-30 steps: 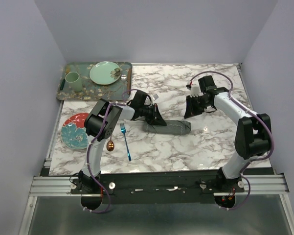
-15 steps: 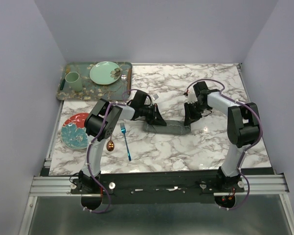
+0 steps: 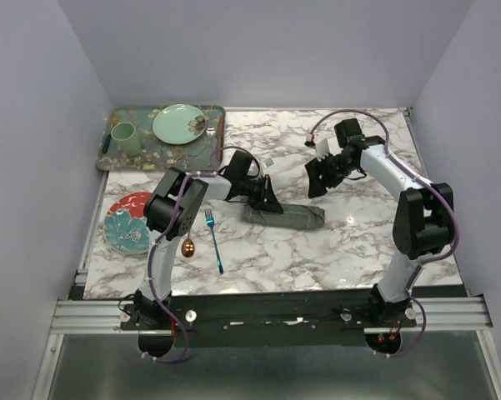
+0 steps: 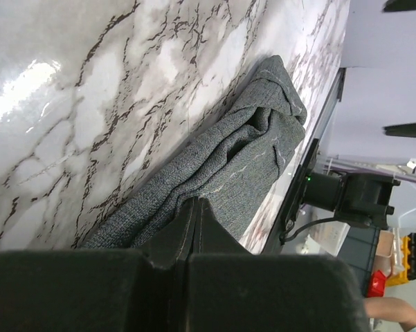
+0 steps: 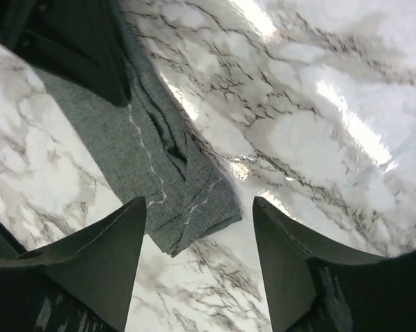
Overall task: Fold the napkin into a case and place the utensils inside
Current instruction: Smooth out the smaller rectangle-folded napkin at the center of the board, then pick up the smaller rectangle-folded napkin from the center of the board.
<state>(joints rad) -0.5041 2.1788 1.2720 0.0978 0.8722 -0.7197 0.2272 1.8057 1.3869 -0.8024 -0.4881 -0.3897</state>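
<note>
Marble table [image 3: 350, 250] shows around the napkin [image 3: 290, 217]'s right end.

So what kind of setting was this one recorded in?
Probably a lab robot cell staged as a dining table: plain lilac wall panels box in a marble-patterned table, an aluminium rail runs along its near edge, and a tray holds a green plate.

Dark grey napkin [image 3: 292, 217]; bright blue fork [image 3: 214, 242]; white-grey marble table [image 3: 317, 250]; green patterned tray [image 3: 150, 157]
</note>
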